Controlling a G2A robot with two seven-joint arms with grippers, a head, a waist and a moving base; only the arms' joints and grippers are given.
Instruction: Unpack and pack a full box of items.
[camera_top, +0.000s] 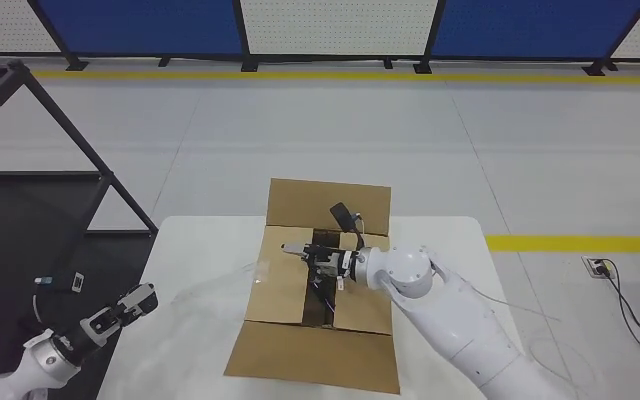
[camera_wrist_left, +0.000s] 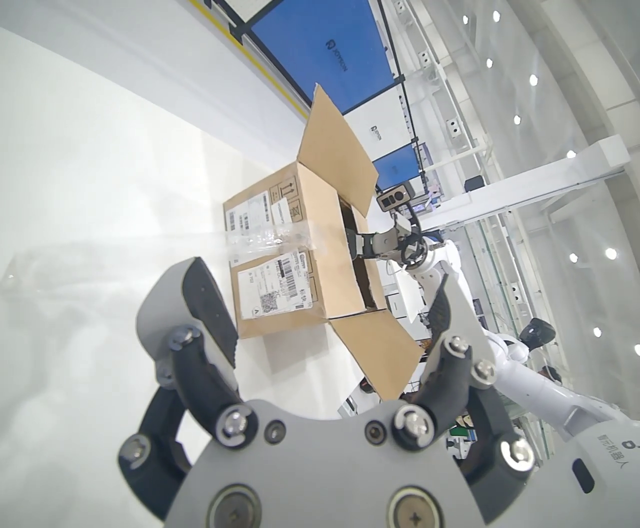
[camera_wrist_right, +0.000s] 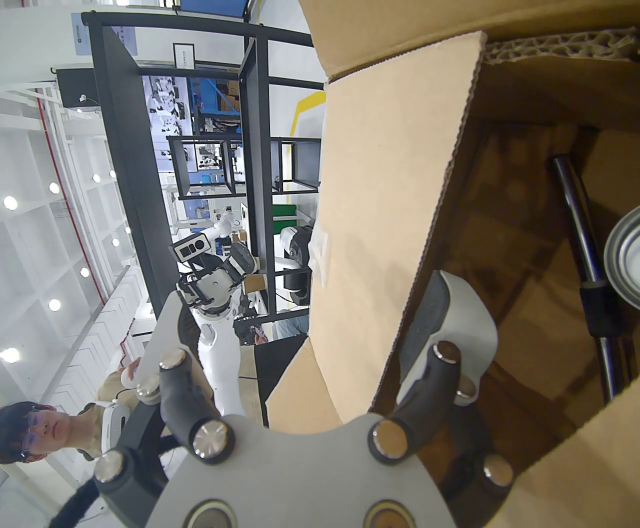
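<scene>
A cardboard box (camera_top: 300, 300) stands in the middle of the white table (camera_top: 190, 250) with only its front and back flaps folded outward. My right gripper (camera_top: 312, 262) hangs over the box opening, open, astride the edge of one side flap (camera_wrist_right: 380, 210): one finger (camera_wrist_right: 440, 320) is inside the box, the other outside. Deep in the box lie a black rod (camera_wrist_right: 582, 235) and a round metal piece (camera_wrist_right: 625, 260). My left gripper (camera_top: 140, 298) is at the table's left edge, open and holding nothing (camera_wrist_left: 325, 310), facing the box's labelled side (camera_wrist_left: 275, 270).
A clear plastic film (camera_wrist_left: 250, 240) lies on the table between the left gripper and the box, reaching the box's side. A black frame (camera_top: 70, 150) stands off the table's left. Bare table surface surrounds the box.
</scene>
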